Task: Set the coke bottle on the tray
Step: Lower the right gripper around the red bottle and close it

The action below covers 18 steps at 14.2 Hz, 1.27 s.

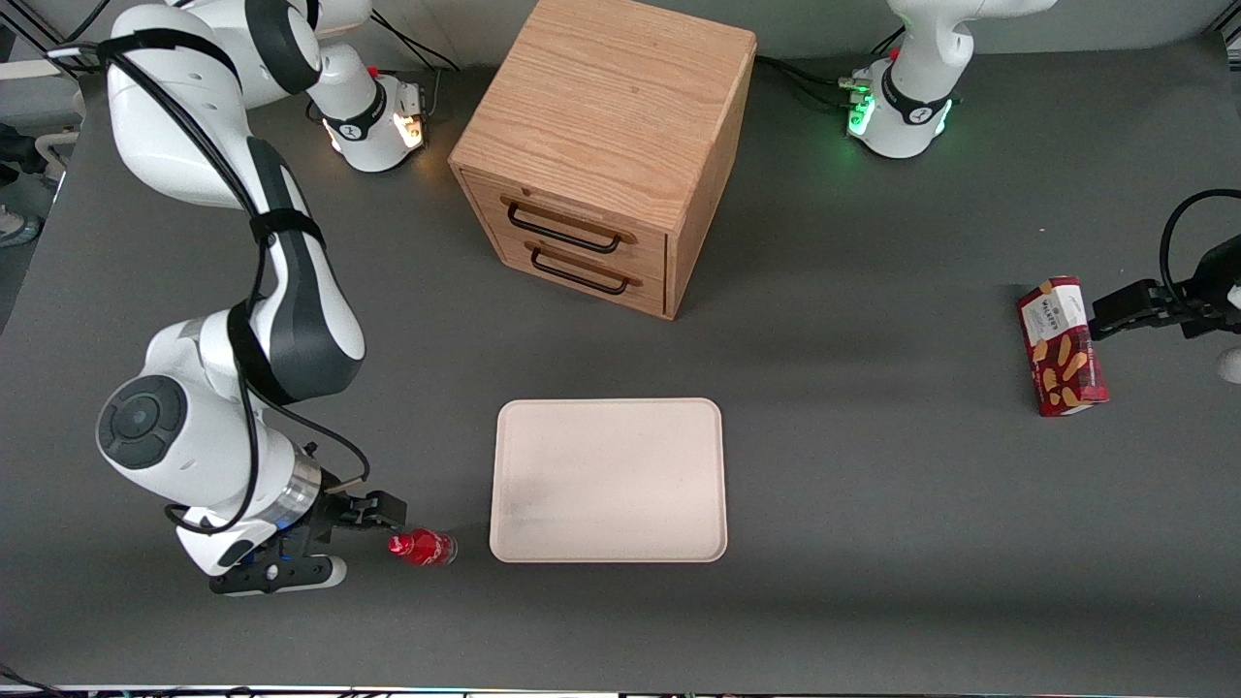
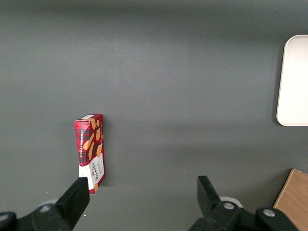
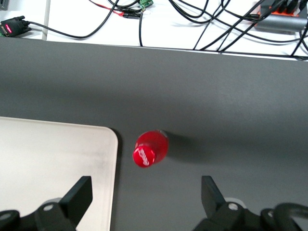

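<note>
Red cap, red label and clear plastic identify the coke bottle (image 1: 424, 548), which stands upright on the dark grey surface (image 1: 873, 485), just beside the near corner of the tray (image 1: 608, 480) at the working arm's end, apart from its rim. The tray holds nothing.

The hand (image 1: 373, 535) hovers next to the bottle, on the side away from the tray. In the right wrist view its two fingers (image 3: 79, 195) are spread wide, and the bottle (image 3: 151, 148) sits ahead of the gap, not yet between them. Nothing is gripped.

Step in hand, as judged: approach and grasp.
- Centre the gap on the bottle before descending; the bottle is narrow and light, so an off-centre finger would likely tip it or knock it away.
- Close on the labelled body, not the cap, for a firmer hold.
- Keep the finger nearer the tray clear of the rim (image 3: 113, 159), which lies near the bottle.
- Lift high enough to clear the rim, then set the bottle down well inside the tray.

Count:
- Bottle: one.
- Tray: one.
- Wooden cabinet (image 1: 606, 145): one, with two drawers, farther from the front camera than the tray.
- Biscuit box (image 1: 1063, 346): one, toward the parked arm's end.
</note>
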Tool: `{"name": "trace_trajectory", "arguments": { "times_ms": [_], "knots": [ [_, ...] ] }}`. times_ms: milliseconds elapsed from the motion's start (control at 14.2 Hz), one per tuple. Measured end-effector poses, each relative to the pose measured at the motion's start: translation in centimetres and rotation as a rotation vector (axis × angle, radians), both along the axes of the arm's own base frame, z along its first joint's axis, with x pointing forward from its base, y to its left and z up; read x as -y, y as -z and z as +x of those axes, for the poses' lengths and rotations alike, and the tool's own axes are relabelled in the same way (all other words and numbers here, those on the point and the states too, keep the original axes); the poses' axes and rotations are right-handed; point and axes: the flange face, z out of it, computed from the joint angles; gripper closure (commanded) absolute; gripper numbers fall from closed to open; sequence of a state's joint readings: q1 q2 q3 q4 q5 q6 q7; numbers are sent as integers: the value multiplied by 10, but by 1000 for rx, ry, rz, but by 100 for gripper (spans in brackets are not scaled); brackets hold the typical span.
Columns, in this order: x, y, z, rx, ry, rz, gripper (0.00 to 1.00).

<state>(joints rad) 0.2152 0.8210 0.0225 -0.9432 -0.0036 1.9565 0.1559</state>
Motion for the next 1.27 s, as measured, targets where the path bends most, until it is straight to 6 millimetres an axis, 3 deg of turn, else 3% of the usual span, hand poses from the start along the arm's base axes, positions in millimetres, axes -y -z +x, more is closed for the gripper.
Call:
{"name": "trace_trajectory", "arguments": {
  "times_ms": [353,564,705,987,1269],
  "knots": [
    [-10,54,9,-2,-16,7,0],
    [-15,75,9,-12,-32,4,0],
    [-15,79,10,-11,-38,3,3],
    [-15,79,10,-10,-55,0,20],
    [-15,83,10,-14,-59,-2,26]
  ]
}}
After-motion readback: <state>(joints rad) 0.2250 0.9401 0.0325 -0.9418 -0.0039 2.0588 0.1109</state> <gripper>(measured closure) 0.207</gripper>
